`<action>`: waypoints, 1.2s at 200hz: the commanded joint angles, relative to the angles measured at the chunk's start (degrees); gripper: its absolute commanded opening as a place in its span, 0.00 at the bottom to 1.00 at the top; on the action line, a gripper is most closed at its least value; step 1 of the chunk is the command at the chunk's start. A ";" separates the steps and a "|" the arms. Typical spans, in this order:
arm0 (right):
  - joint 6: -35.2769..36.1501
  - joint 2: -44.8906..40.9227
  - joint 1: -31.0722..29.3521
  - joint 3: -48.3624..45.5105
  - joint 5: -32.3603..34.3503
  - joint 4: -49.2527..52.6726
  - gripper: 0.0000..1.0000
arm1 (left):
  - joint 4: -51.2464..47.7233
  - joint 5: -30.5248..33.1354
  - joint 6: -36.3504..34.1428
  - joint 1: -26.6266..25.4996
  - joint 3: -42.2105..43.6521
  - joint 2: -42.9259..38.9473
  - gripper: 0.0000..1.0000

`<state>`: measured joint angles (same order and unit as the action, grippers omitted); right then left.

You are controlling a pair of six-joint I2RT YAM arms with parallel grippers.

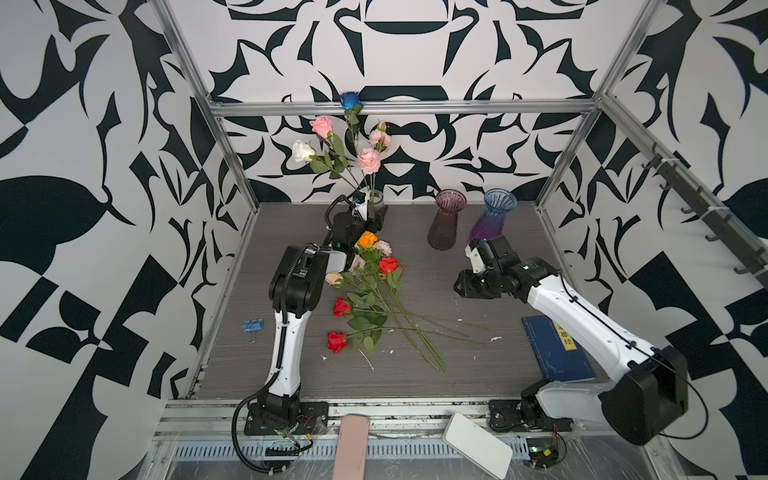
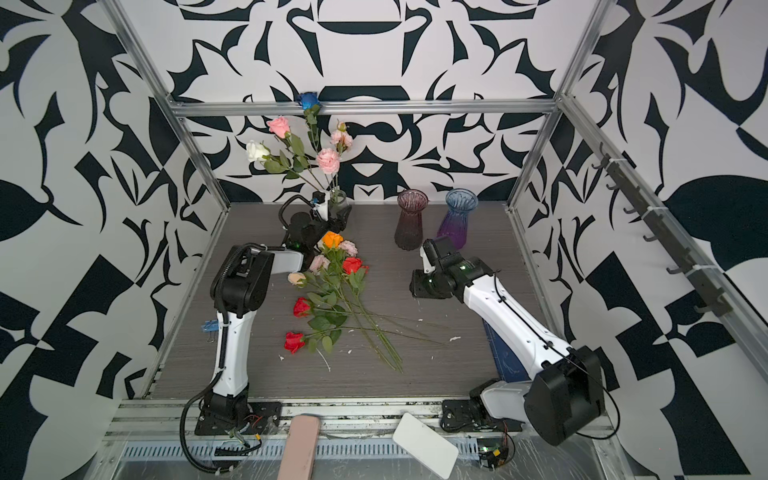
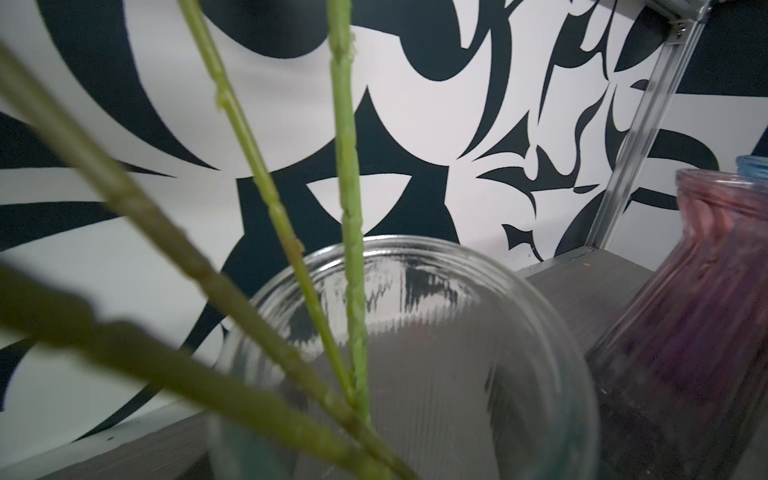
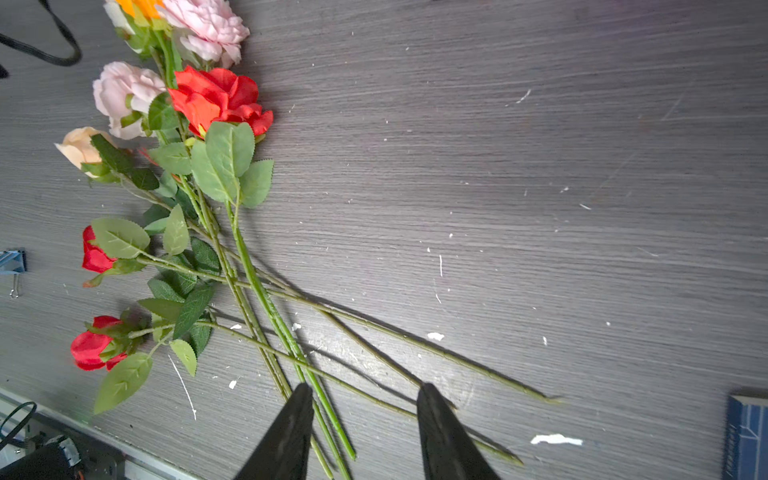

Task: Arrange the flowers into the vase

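Green plastic stems of the standing artificial roses [image 1: 345, 153], heads pink, white and one blue, fanned in the clear ribbed glass vase [image 1: 375, 198] at the table's back, leaning on its rim; seven loose roses [image 1: 374, 299], red, orange, pink and peach, lying crossed mid-table, cut ends toward the right arm, likely for easy picking; left gripper [image 1: 362, 208] close against that vase; cannot tell whether its jaws pinch or stand apart; right gripper [image 4: 365, 388] poised over the loose stem ends, fingers spread, holding nothing; farther right, a flowerless smoky pink glass vase [image 1: 446, 220] and a blue-to-purple glass vase [image 1: 494, 216]; grey wood-grain table [image 1: 478, 365] flecked white, blue book [image 1: 548, 353] and blue binder clip [image 1: 252, 325] at its sides; black-and-white patterned walls [image 1: 83, 166], aluminium frame [image 1: 415, 107].
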<state>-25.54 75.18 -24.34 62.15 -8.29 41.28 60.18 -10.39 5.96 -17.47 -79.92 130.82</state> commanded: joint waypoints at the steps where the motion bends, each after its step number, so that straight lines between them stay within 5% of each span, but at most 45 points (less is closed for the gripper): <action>1: -0.40 1.42 0.26 3.47 -1.43 -1.88 0.45 | 2.59 -1.37 -0.54 1.36 0.69 -2.69 0.53; 103: -0.39 4.39 0.32 2.77 -5.14 -5.40 0.45 | 4.20 -3.71 -2.70 2.09 12.85 -10.79 0.57; 240: -2.23 -2.65 0.27 0.16 -2.39 -2.61 0.45 | -0.40 -6.35 -6.03 3.41 2.37 -4.82 0.55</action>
<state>-26.98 74.02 -24.34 61.63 -12.19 37.32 57.25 -14.74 1.69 -14.72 -73.82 125.36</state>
